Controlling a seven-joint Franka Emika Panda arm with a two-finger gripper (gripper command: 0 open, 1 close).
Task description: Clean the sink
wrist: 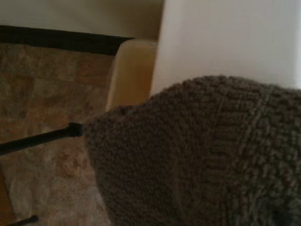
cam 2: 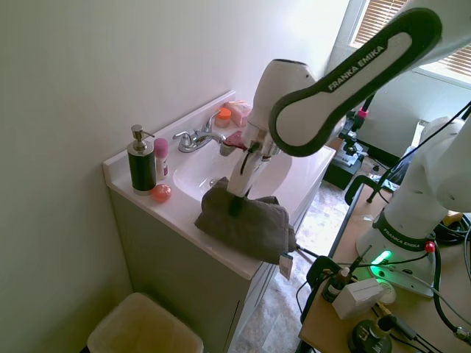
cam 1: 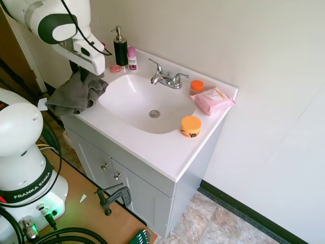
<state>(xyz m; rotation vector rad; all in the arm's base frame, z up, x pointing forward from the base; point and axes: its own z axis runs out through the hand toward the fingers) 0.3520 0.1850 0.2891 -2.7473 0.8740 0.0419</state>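
Grey terry towel (cam 1: 76,95) hangs over the white vanity table's (cam 1: 162,152) nine-o'clock edge, bunched around the claw (cam 2: 237,200), which pinches it from above. At centre lies the glossy white oval sink (cam 1: 139,101), chrome two-handle faucet (cam 1: 167,79) at twelve o'clock. An orange round jar (cam 1: 191,126) sits at four o'clock on the rim, a pink wipes packet (cam 1: 212,100) at two.

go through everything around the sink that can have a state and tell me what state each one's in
Gripper: down in the towel, finger state hidden.
Gray towel: bunched, draped over the vanity's edge.
Sink: empty, drain open.
Faucet: no water running.
Orange jar: lid on.
Wipes pack: flap closed.
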